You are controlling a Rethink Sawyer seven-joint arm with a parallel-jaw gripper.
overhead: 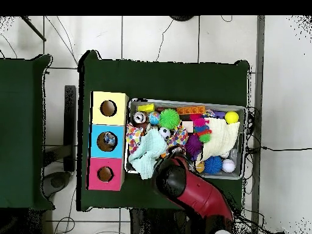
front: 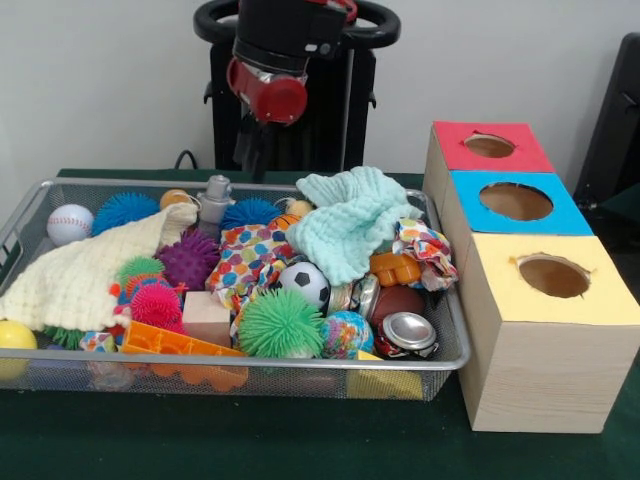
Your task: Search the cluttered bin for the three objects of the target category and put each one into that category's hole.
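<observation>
The wire bin (front: 450, 330) is packed with toys. Among the balls are a baseball (front: 69, 223), a soccer ball (front: 304, 283), a yellow ball (front: 12, 337) and spiky balls in blue (front: 125, 211), purple (front: 188, 260), pink (front: 157, 303) and green (front: 281, 323). A cream cloth (front: 90, 270), a mint cloth (front: 350, 220) and a dotted cloth (front: 250, 258) cover part of the pile. A tin can (front: 407, 333) lies at the front right. My gripper (front: 252, 158) hangs above the bin's far edge, holding nothing I can see. Seen from overhead, the arm (overhead: 183, 186) hides it.
Three boxes stand in a row beside the bin, each with a hole on top: red (front: 490, 147), blue (front: 517, 203), yellow (front: 553, 277). Overhead, something lies in the blue box's hole (overhead: 109, 141). A wooden block (front: 207, 318) and an orange block (front: 175, 343) lie near the front.
</observation>
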